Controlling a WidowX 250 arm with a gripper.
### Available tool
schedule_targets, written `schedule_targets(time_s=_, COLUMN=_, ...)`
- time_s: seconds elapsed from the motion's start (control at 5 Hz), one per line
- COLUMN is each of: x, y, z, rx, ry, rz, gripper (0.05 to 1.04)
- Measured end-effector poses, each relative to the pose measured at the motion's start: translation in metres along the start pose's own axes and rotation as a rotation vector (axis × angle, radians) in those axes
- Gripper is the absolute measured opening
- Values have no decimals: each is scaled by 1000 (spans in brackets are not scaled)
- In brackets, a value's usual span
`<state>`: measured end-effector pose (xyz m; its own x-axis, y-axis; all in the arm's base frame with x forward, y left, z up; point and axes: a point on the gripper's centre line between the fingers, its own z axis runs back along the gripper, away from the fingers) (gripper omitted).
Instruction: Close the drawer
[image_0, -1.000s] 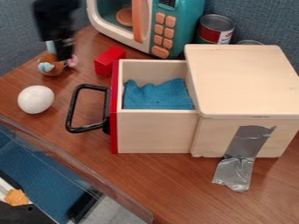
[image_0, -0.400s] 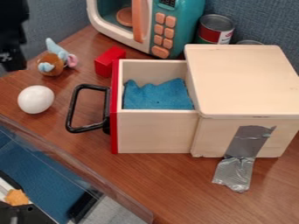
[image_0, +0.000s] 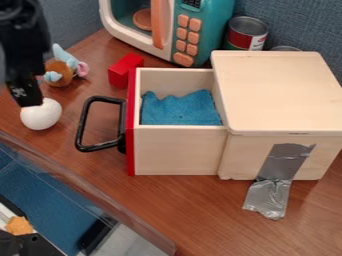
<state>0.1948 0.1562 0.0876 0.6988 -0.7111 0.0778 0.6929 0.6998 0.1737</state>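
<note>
Approach seems in hand. Black 2-finger pincer (image_0: 27, 96): parted or together, I cannot tell. The open red-fronted wooden drawer (image_0: 177, 150), right of it, next needs pushing rightward.

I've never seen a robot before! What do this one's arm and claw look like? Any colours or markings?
The robot arm is black all over, chunky and blocky. Its black claw is narrower and roughly rectangular, with small whitish markings on its side, too small to make out.
</note>
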Motion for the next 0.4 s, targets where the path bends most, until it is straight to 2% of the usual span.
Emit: schedule_targets(time_s=0.4, x=2, y=-5, z=-18, rx=13, ry=46, rz=-12, gripper=1000)
